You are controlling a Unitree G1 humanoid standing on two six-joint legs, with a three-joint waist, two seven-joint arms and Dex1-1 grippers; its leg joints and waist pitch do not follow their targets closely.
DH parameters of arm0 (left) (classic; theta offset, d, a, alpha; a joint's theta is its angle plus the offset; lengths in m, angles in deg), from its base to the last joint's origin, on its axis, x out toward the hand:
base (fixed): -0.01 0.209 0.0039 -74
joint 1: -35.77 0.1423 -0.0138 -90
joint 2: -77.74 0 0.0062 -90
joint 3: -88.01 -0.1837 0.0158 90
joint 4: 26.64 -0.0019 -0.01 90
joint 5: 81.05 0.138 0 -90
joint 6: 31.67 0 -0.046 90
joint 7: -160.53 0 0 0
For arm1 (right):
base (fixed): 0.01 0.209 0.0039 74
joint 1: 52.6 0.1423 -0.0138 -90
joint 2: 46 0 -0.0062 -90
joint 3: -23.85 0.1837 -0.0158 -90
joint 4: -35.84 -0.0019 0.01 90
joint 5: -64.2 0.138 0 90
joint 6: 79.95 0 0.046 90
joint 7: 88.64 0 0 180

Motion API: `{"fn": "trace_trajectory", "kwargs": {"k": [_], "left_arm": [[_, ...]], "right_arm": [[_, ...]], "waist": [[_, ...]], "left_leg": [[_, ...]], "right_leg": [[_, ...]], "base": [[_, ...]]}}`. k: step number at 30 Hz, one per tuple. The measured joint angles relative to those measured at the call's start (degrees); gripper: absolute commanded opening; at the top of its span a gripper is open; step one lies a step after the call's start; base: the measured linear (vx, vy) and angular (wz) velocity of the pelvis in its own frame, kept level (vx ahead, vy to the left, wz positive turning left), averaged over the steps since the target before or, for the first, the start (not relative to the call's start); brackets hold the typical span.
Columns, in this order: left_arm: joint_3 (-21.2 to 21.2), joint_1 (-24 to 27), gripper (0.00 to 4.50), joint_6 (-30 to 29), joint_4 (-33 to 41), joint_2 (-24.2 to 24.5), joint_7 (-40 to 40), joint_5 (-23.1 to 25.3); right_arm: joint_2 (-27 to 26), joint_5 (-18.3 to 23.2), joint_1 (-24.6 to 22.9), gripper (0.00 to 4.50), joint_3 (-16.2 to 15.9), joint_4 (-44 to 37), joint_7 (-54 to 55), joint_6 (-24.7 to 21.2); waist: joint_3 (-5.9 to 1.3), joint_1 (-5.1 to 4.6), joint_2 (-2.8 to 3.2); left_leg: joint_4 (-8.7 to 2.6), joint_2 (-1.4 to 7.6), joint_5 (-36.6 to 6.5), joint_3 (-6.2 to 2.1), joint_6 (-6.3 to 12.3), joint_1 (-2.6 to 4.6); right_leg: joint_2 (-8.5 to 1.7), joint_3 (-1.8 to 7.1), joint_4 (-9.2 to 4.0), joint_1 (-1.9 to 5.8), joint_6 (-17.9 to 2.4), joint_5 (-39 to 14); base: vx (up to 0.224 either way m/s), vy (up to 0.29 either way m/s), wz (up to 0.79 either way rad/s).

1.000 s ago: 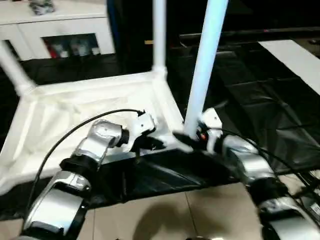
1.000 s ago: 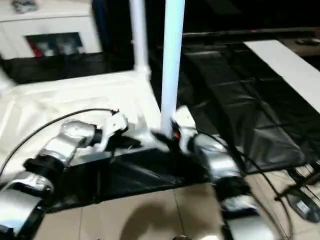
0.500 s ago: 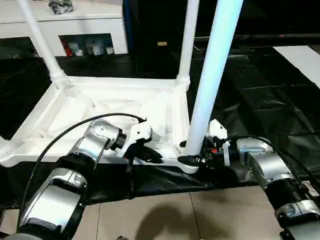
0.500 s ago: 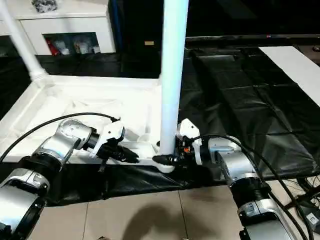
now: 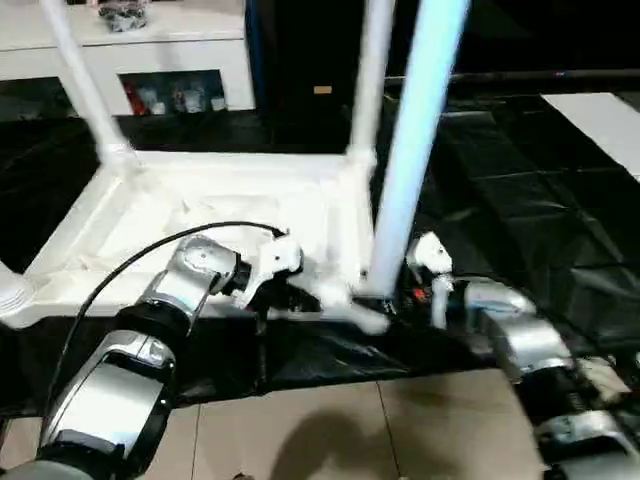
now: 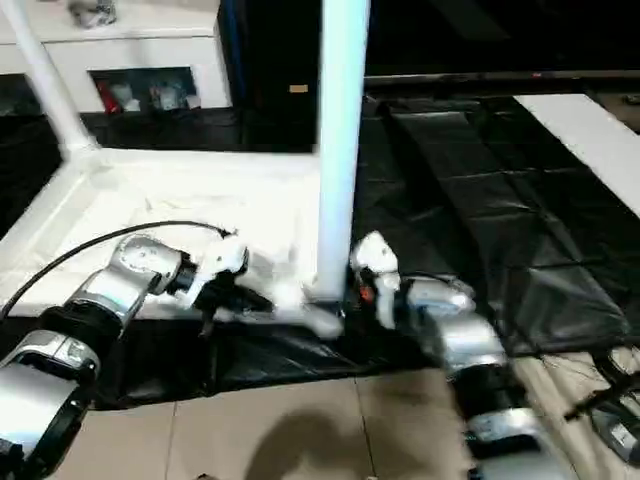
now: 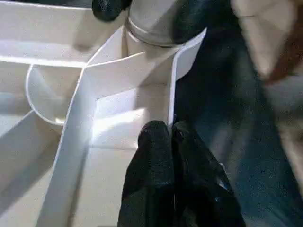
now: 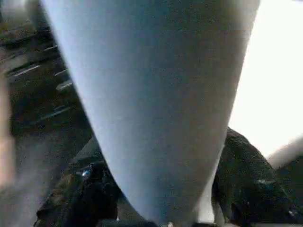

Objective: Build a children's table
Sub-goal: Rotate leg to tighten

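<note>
The white tabletop (image 5: pixel 200 215) lies upside down on a black sheet, rim up. White tube legs stand in its corner sockets: far left (image 5: pixel 85 90), far right (image 5: pixel 368 80) and near right (image 5: pixel 405 170). My left gripper (image 5: pixel 300 298) is shut on the thin front rim (image 7: pixel 171 101) close to the near right corner. My right gripper (image 5: pixel 385 300) is shut on the foot of the near right leg (image 8: pixel 151 94), with one black finger (image 8: pixel 246 179) on each side of the tube, just above its socket.
The black sheet (image 5: pixel 520 200) covers the floor under and to the right of the tabletop. A flat white board (image 5: pixel 600 115) lies at the far right. A white cabinet (image 5: pixel 150 50) stands behind. Tiled floor (image 5: pixel 330 430) is in front, and cables (image 6: pixel 610 400) lie at the right.
The camera has shifted and the picture has tilted. Both grippers keep their places, the left on the rim and the right at the near right leg.
</note>
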Motion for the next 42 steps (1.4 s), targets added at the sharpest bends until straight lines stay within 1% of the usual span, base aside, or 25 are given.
{"fn": "trace_trajectory", "kwargs": {"k": [1,4,7,8,10,13,14,15,16,17,19,20,23,25,26,28,29,30,32,34,36,39,41,42], "left_arm": [[0.14,-0.01,0.0,-0.39,0.0,-0.64,1.87,0.07],[0.85,0.24,0.0,-2.51,0.82,-3.08,8.23,0.23],[2.0,1.22,0.0,-4.95,2.28,-6.06,14.05,0.3],[2.52,1.88,0.0,-5.66,3.18,-7.07,16.04,0.28],[2.6,2.32,0.0,-6.24,3.97,-8.13,17.81,0.29],[2.59,2.85,0.0,-6.5,5.07,-8.34,18.94,0.73],[2.58,2.92,0.0,-6.43,5.17,-8.33,19.01,0.81],[2.57,2.95,0.0,-6.28,5.18,-8.32,19.01,0.87],[2.57,2.96,0.0,-6.21,5.18,-8.31,19.01,0.92],[2.33,2.98,0.0,-5.85,5.22,-8.22,18.86,1.0],[1.97,3.25,0.0,-5.3,5.67,-7.94,17.94,0.99],[1.85,3.55,0.0,-4.92,6.23,-7.6,16.96,0.99],[1.39,4.26,0.0,-3.5,7.32,-5.75,12.89,0.27],[1.11,4.28,0.0,-2.81,7.34,-4.75,10.91,-0.04],[0.78,4.29,0.0,-2.21,7.41,-3.87,9.11,-0.31],[0.47,4.28,0.0,-1.14,7.3,-2.38,5.13,-0.69],[0.22,4.28,0.0,-0.63,7.19,-1.72,3.04,-0.92],[0.13,4.22,0.0,-0.2,6.99,-1.31,1.93,-0.98],[-0.36,3.58,0.0,1.04,5.73,-0.38,-1.21,-0.98],[-0.74,3.37,0.0,1.68,5.4,0.02,-2.83,-0.95],[-1.71,2.64,0.0,2.27,4.79,0.54,-5.54,-0.95],[-2.54,2.12,0.0,3.11,4.09,1.04,-8.38,-0.98],[-2.97,1.78,0.0,3.76,3.55,1.24,-9.95,-0.98],[-3.03,1.77,0.0,3.86,3.48,1.31,-10.32,-0.99]], "right_arm": [[-0.86,-0.3,0.33,2.34,0.73,0.88,3.22,0.59],[-4.56,-1.41,1.76,2.28,3.48,3.81,15.31,2.33],[-7.36,-2.66,3.23,2.24,5.35,5.87,25.87,3.79],[-8.39,-2.97,3.88,2.12,6.08,6.69,29.17,4.04],[-9.9,-3.27,4.31,2.1,7.35,7.31,32.88,4.51],[-10.85,-4.05,5.1,2.1,7.55,8.65,35.31,5.68],[-10.85,-4.23,5.12,2.43,7.5,8.87,35.34,6.13],[-10.85,-4.44,5.12,2.63,7.48,9.22,35.33,6.82],[-10.85,-4.48,5.12,2.63,7.49,9.32,35.24,7.01],[-10.86,-3.9,5.12,2.78,7.58,9.35,34.7,7.01],[-10.78,-3.64,5.13,2.83,7.6,9.35,33.51,7.05],[-10.2,-3.64,5.14,3.11,7.37,9.33,32.0,7.27],[-7.5,-3.12,4.58,3.11,5.47,8.39,23.1,6.96],[-6.44,-2.7,4.1,3.11,4.77,7.7,19.17,6.67],[-5.1,-2.46,3.61,3.11,3.86,6.9,15.63,6.55],[-2.11,-1.29,2.45,3.11,1.98,5.11,7.79,6.02],[-0.89,-0.77,1.77,3.11,1.06,4.14,3.78,5.29],[-0.08,-0.39,1.45,3.11,0.65,3.65,1.33,4.82],[2.13,1.02,1.13,3.11,-1.17,1.58,-5.37,2.87],[3.53,1.51,1.09,3.11,-2.16,0.54,-9.31,1.79],[5.61,1.8,0.8,3.11,-3.57,-1.1,-14.68,0.27],[7.13,2.01,0.8,2.74,-4.95,-2.25,-19.57,-0.77],[7.77,2.08,0.83,2.66,-5.82,-2.6,-21.74,-1.14],[7.78,2.17,0.83,2.47,-6.01,-2.61,-22.26,-1.27]], "waist": [[0.0,-0.32,0.0],[0.04,-1.74,-0.07],[0.04,-2.49,-0.08],[0.02,-2.81,-0.1],[0.0,-3.04,-0.13],[-0.01,-3.22,-0.15],[-0.01,-3.22,-0.15],[-0.01,-3.21,-0.15],[-0.01,-3.23,-0.15],[0.0,-3.22,-0.15],[0.0,-3.1,-0.15],[0.0,-3.04,-0.14],[0.0,-3.0,-0.15],[0.0,-2.96,-0.15],[0.0,-2.85,-0.15],[0.02,-2.37,-0.15],[0.02,-1.83,-0.15],[0.03,-1.51,-0.14],[0.04,-0.96,-0.12],[0.04,-0.58,-0.12],[0.04,0.08,-0.13],[0.03,0.53,-0.13],[0.03,0.79,-0.11],[0.02,0.86,-0.12]], "left_leg": [[0.01,-0.02,0.0,0.0,0.0,0.0],[0.08,-0.04,0.0,-0.04,0.0,-0.05],[0.13,-0.03,0.0,-0.06,0.0,-0.08],[0.12,-0.03,-0.01,-0.06,0.0,-0.1],[0.08,-0.04,-0.03,-0.09,0.01,-0.12],[0.0,-0.02,-0.03,-0.1,0.01,-0.11],[0.0,-0.01,-0.03,-0.11,0.01,-0.11],[0.0,-0.01,-0.03,-0.11,0.01,-0.12],[0.0,-0.02,-0.03,-0.11,0.01,-0.12],[-0.01,-0.02,-0.03,-0.11,0.01,-0.13],[-0.08,-0.03,-0.04,-0.11,0.01,-0.14],[-0.15,-0.04,-0.04,-0.11,0.02,-0.16],[-0.31,-0.02,-0.04,-0.11,0.04,-0.24],[-0.36,0.0,-0.03,-0.1,0.06,-0.24],[-0.37,0.01,-0.03,-0.1,0.07,-0.24],[-0.37,0.02,-0.03,-0.08,0.07,-0.25],[-0.35,0.03,-0.02,-0.06,0.07,-0.25],[-0.33,0.04,-0.02,-0.05,0.07,-0.26],[-0.27,0.04,-0.02,-0.01,0.06,-0.23],[-0.2,0.04,-0.02,0.0,0.06,-0.22],[-0.18,0.03,-0.02,0.03,0.05,-0.19],[-0.18,0.04,-0.02,0.03,0.05,-0.16],[-0.18,0.03,-0.02,0.03,0.05,-0.13],[-0.18,0.04,-0.02,0.03,0.05,-0.13]], "right_leg": [[0.0,0.03,-0.02,-0.02,0.17,-0.1],[0.0,0.05,-0.03,-0.07,0.17,-0.1],[0.01,0.05,-0.01,-0.09,-0.03,0.02],[0.01,0.04,-0.02,-0.09,-0.04,0.03],[0.02,0.02,-0.03,-0.09,-0.05,0.03],[0.04,-0.02,-0.03,-0.11,-0.05,0.03],[0.05,-0.03,-0.03,-0.11,-0.04,0.03],[0.04,-0.03,-0.03,-0.12,-0.04,0.03],[0.05,-0.02,-0.03,-0.12,-0.04,0.03],[0.04,-0.02,-0.05,-0.12,-0.04,0.03],[0.04,-0.02,-0.1,-0.12,-0.03,0.02],[0.04,-0.02,-0.17,-0.12,-0.03,0.02],[0.07,-0.09,-0.3,-0.19,-0.03,0.02],[0.08,-0.13,-0.31,-0.2,-0.02,0.01],[0.08,-0.15,-0.32,-0.2,-0.02,0.01],[0.09,-0.17,-0.32,-0.21,-0.02,0.01],[0.09,-0.17,-0.32,-0.21,-0.02,0.01],[0.08,-0.16,-0.31,-0.21,-0.02,0.01],[0.05,-0.13,-0.29,-0.16,-0.03,0.02],[0.05,-0.09,-0.29,-0.12,-0.05,0.03],[0.03,-0.05,-0.29,-0.08,-0.05,0.03],[0.03,-0.05,-0.28,-0.02,-0.05,0.03],[0.02,-0.05,-0.27,0.03,-0.05,0.03],[0.02,-0.05,-0.27,0.04,-0.05,0.03]], "base": [[0.0,0.0,0.0],[0.0,0.0,0.0],[0.0,0.0,0.0],[0.0,0.0,0.0],[0.0,0.0,0.0],[0.0,0.0,0.0],[0.0,0.0,0.0],[0.0,0.0,0.0],[0.0,0.0,0.0],[0.0,0.0,0.0],[0.0,0.0,0.0],[0.0,0.0,0.0],[0.0,0.0,0.0],[0.0,0.0,0.0],[0.0,0.0,0.0],[0.0,0.0,0.0],[0.0,0.0,0.0],[0.0,0.0,0.0],[0.0,0.0,0.0],[0.0,0.0,0.0],[0.0,0.0,0.0],[0.0,0.0,0.0],[0.0,0.0,0.0],[0.0,0.0,0.0]]}}
